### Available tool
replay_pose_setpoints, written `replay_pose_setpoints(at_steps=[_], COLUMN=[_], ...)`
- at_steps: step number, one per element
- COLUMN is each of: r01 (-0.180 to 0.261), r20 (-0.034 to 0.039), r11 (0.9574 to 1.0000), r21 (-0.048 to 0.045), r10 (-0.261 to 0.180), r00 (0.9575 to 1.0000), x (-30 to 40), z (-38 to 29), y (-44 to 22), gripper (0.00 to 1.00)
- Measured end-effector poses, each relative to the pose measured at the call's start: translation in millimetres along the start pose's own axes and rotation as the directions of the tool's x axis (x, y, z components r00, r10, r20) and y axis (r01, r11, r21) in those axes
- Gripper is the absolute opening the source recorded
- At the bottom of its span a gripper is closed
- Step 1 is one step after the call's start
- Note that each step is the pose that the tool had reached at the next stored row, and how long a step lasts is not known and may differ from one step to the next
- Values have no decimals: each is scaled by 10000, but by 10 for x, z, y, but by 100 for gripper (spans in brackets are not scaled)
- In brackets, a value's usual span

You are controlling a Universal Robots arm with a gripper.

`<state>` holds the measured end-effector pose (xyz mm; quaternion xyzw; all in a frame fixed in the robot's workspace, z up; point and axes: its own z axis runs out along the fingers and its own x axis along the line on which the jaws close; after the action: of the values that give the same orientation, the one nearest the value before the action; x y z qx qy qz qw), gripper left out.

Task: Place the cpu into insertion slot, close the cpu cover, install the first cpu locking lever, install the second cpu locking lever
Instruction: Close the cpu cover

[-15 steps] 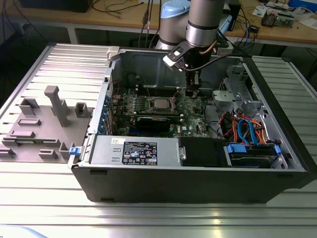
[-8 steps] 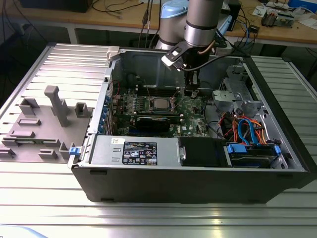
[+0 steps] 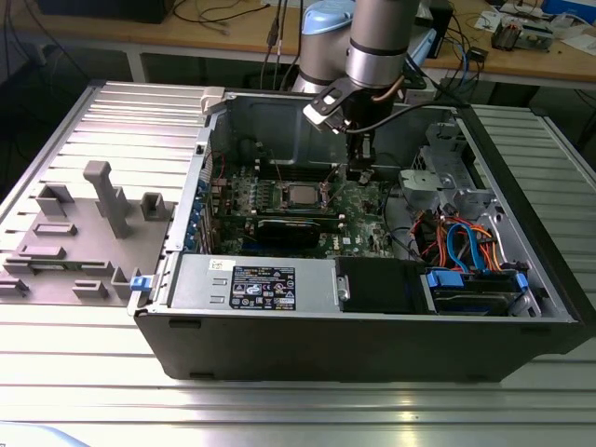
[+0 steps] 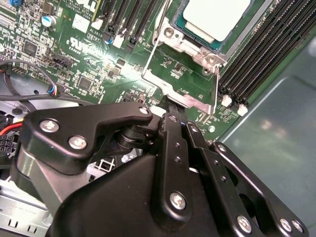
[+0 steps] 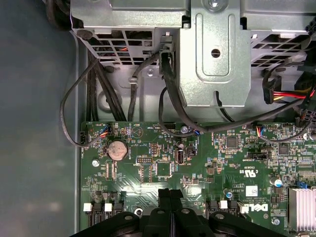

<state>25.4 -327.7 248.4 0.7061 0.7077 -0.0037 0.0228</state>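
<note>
- Ribbed metal surface [image 3: 298, 410] sits nearest and carries the open computer case [image 3: 372, 345].
- Motherboard [image 5: 163, 173] lies flat inside. A drive cage [image 5: 212, 59] and loose cables [image 5: 98, 98] crowd one side, and memory slots [image 4: 261, 54] sit just beside the socket.
- Claw [image 4: 170, 106]: fingers pressed together, tips touching the free edge of the cpu cover [image 4: 190, 98]. Can't tell whether it pinches that edge or only pushes it.
- Cover looks swung up off the socket, with green board showing through its window, so not closed yet.
- Insertion slot [image 4: 190, 47] holds the cpu [image 4: 215, 17], seated flat. I judge step one done.
- Both locking levers left to do, by my reading.
</note>
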Motion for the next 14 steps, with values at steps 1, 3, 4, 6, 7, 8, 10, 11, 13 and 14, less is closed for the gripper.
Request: replay_pose_setpoints(at_steps=[1,3,4,6,7,8,10,11,13,14], r01=[1,1,1,2,1,1,1,2,1,2], r20=[0,1,0,0,0,1,0,1,0,0], r11=[10000,10000,10000,10000,10000,10000,10000,10000,10000,10000], r21=[0,0,0,0,0,0,0,0,0,0], r10=[-1,-1,-1,-2,-1,-1,-1,-2,-1,-2], r00=[10000,10000,10000,10000,10000,10000,10000,10000,10000,10000], x=[0,0,0,0,0,0,0,0,0,0], z=[0,0,0,0,-1,-1,-1,-1,-1,-1], y=[-3,-11,-16,-24,-29,-33,-40,-42,-49,-50], gripper=[11,11,11,11,11,11,11,11,11,11])
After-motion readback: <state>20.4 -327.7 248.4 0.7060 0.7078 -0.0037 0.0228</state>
